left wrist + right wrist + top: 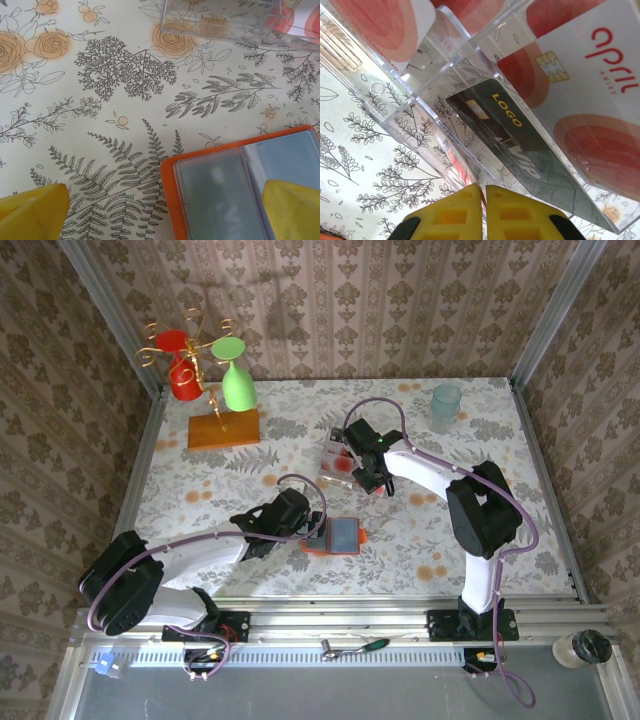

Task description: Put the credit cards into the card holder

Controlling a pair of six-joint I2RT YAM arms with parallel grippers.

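Step in hand: fetching a card. The holder (pixel 343 536) lies open on the table (pixel 200 490), grey-blue side up, and its pockets look empty.

Left gripper (pixel 162 202) is spread wide and low at the holder's left edge. One finger (pixel 292 207) is over the lining; it holds nothing.

Cards (pixel 585 90) stand upright in a clear stand (pixel 445 65), just beyond the holder's far side and not touching it.

Right gripper (pixel 484 197) is at the stand with its fingers pressed together against the near wall. A thin reddish edge runs toward the tips, but I can't tell if a card is pinched.

Next, my read:
- If a card is caught, lift it straight out of its slot, carry it back to the holder and slide it edge-first into a pocket. The left gripper probably has to pin the holder flat.
- If nothing is caught, reopen and re-seat on a card edge.

Cards are thin, so there's a slip risk.
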